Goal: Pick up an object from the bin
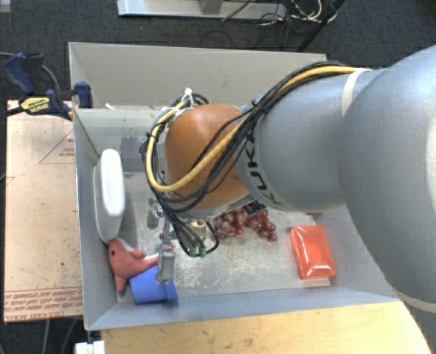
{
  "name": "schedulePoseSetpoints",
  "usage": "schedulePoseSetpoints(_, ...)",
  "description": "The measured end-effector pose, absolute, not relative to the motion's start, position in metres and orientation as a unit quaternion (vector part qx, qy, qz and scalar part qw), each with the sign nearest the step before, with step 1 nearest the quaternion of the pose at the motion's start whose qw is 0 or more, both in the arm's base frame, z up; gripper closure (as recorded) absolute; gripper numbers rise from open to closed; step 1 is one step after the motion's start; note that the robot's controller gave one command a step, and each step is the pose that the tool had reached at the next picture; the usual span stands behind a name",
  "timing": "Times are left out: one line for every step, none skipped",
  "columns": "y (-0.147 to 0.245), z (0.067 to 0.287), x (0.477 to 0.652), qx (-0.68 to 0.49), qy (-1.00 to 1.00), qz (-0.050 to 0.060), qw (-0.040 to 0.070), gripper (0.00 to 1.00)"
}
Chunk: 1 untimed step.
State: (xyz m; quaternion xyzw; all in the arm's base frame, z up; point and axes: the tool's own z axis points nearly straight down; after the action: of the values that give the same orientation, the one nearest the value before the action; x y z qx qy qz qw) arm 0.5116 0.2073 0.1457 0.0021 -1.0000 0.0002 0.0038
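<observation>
the grey arm [365, 146] comes in from 3 o'clock and covers much of the bin [203, 72]. at its wrist sits a rounded orange cover [199, 150], with black and yellow cables [175, 186] looped over it. below the cover the gripper [165, 265] points down into the bin's 7 o'clock corner. from this angle one cannot tell whether the gripper is open or closed, and nothing can be seen held in it.

the thing nearest to the gripper is a small blue block [150, 292], which lies on the floor of the bin against the near wall, at about 7 o'clock. the gripper's lower end meets the block's upper right edge in the view; whether it touches the block or hangs just above it cannot be told.

just beside the gripper, at its 9 o'clock, lies a small red toy animal [122, 262], with one thin end pointing toward the gripper. it touches the blue block's upper left side. beyond the toy, along the wall at 9 o'clock, a long white rounded thing [111, 186] lies lengthwise, its near end just above the toy.

a bunch of dark red grapes [241, 223] lies near the middle of the bin, partly under the arm. at about 4 o'clock an orange-red block [311, 253] lies flat, well apart from the gripper.
</observation>
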Motion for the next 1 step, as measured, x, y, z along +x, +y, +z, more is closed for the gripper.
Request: schedulePoseSetpoints(0.2065, 0.15, 0.5137, 0.0, -1.0, -0.001, 0.0, 0.0)
